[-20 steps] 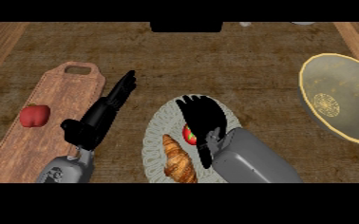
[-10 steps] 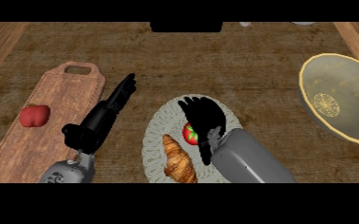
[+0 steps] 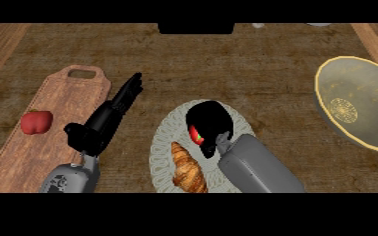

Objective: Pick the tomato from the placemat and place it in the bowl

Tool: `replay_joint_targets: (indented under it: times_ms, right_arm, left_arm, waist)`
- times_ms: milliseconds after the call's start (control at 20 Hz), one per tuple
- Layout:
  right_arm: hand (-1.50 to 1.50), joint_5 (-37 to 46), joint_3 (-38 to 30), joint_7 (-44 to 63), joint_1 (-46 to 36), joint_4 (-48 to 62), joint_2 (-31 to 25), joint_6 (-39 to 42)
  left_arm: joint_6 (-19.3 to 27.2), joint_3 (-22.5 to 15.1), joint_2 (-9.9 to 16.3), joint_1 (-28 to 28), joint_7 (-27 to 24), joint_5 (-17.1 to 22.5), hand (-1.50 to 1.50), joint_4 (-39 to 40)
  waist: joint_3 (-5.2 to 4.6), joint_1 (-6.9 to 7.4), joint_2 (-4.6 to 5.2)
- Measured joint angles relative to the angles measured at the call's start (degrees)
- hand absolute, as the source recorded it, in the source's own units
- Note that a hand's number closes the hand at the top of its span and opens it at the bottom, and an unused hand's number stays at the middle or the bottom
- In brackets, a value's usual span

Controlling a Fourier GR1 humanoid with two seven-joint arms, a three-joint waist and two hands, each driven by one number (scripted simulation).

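Since the earlier view, the right hand point(image 3: 209, 125) has closed: its fingers, spread above the tomato point(image 3: 197, 134) a moment ago, are now curling down over it, so only a sliver of red and green is showing under the black palm.

Going left to right: a red apple point(image 3: 36, 122) is lying on a long wooden board point(image 3: 70, 105) at the left edge. Just beside it, the left hand point(image 3: 111, 112) is resting over the board's right edge, fingers straight and pointing away, holding nothing. In the middle, a round pale placemat point(image 3: 166, 145) is lying on the brown counter point(image 3: 221, 65). A croissant point(image 3: 187, 168) is sitting on its near part, just beside the right forearm. The tomato is sitting on the mat's middle, under the curled right hand. Well apart, at the far right, a yellow-rimmed bowl point(image 3: 330, 77) is waiting, partly cut off by the edge.

The tomato is probably light, smooth-skinned and a little soft, so it may be slipping or bruising if pinched at one spot. Wrapping fingers and thumb around its widest part looks like the safest hold.
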Motion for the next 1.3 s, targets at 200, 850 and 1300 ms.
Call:
replay_joint_targets:
  times_ms: [200,850,1300]
  right_arm:
    - [1.50,2.3,-1.1,-2.2,-0.6,1.2,0.7,-1.9]
    - [1.50,4.8,-4.1,-16.9,24.4,-33.6,-29.1,-9.0]
    - [1.50,-10.8,-23.6,-19.1,34.1,-53.7,-31.5,-15.8]
  left_arm:
    - [-0.1,-0.1,-0.9,0.5,1.2,-0.8,0.00,-1.5]
    - [0.0,1.1,-0.7,4.8,-1.1,-1.2,0.00,-2.0]
    - [-0.3,1.1,-0.6,5.2,-1.2,-1.4,0.00,-3.0]
  waist:
    - [0.01,0.09,0.02]
    - [0.02,-2.94,-0.69]
    - [0.03,-2.69,-0.49]
